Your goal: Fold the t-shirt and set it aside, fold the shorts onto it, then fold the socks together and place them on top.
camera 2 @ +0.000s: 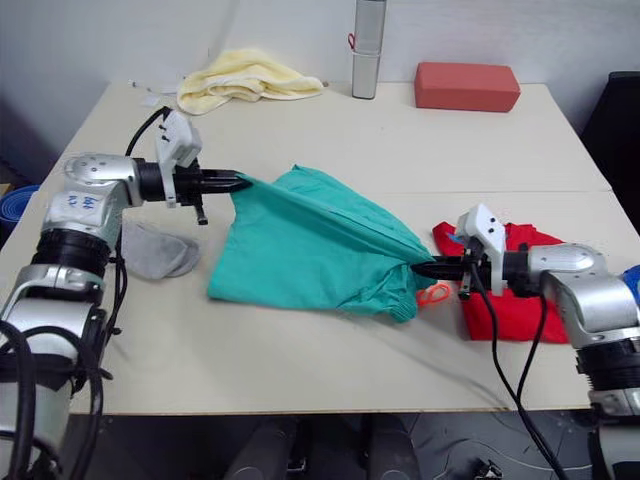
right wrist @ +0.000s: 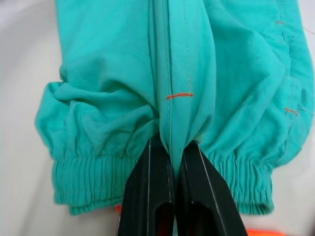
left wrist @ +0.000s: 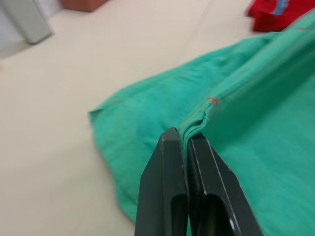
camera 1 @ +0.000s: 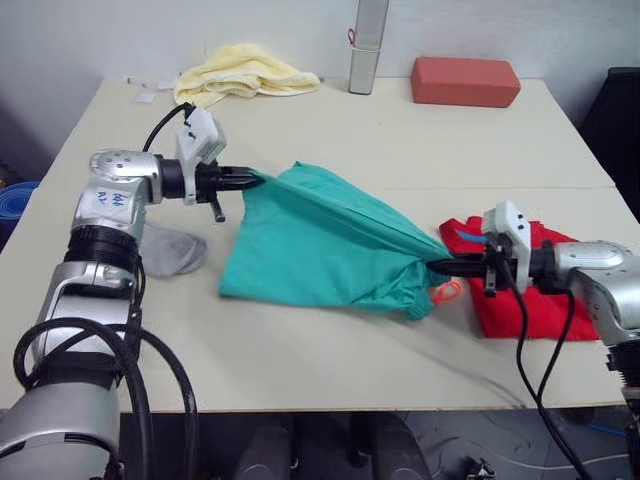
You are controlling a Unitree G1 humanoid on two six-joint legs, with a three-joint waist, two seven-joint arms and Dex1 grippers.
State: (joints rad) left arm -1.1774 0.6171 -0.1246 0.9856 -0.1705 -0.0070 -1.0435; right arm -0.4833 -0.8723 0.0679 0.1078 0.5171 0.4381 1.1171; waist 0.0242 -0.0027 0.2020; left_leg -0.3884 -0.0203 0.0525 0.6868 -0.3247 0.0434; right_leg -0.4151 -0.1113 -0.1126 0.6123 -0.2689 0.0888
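The teal-green shorts (camera 1: 320, 240) hang stretched above the table between my two grippers. My left gripper (camera 1: 256, 179) is shut on the hem end of the shorts (left wrist: 231, 113). At the waistband end of the shorts (right wrist: 182, 88), my right gripper (camera 1: 432, 266) is shut on the fabric, with the orange drawstring (camera 1: 447, 291) dangling below. The red t-shirt (camera 1: 520, 300) lies folded at the right, under my right arm. Light grey socks (camera 1: 172, 250) rest on the table at the left, under my left arm.
A pale yellow towel (camera 1: 245, 72) lies at the table's far left. A red block (camera 1: 465, 80) and a grey upright post (camera 1: 368, 45) stand at the far edge. The table's (camera 1: 330, 370) front edge is near.
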